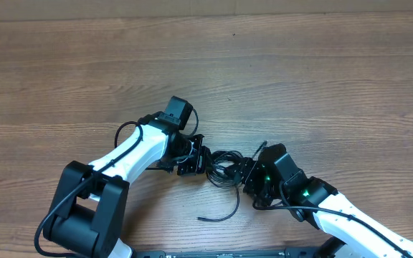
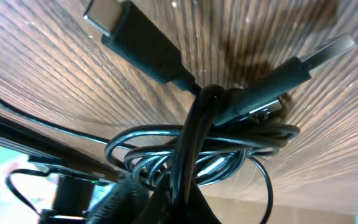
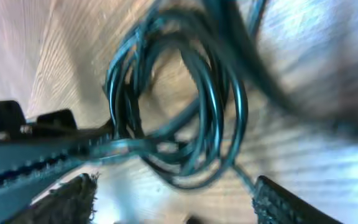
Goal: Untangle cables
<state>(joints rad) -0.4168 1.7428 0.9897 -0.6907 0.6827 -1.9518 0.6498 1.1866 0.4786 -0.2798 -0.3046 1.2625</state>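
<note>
A pale wood-grain table fills the overhead view, where two white-and-black robot arms reach in from the near edge and meet over a tangle of thin black flexible cables. The cables hang bunched in loose coils over the middle of the table, between the two grippers, with one free end curling away toward the near edge. The left gripper sits at the left side of the bundle, its jaws clenched on a gathered strand of the cables; its wrist camera shows the cords running from a knot down into the jaws at the bottom of the picture. Beyond that knot, a dark plug with a flat silver tip points to the upper left, and a second silver-ended plug points to the upper right. The right gripper is at the right side of the bundle, jaws released and spread wide. Its own camera shows both ridged black fingers well apart at the bottom corners, with the blurred loops of cable held up off the table beyond them, untouched by either finger.
</note>
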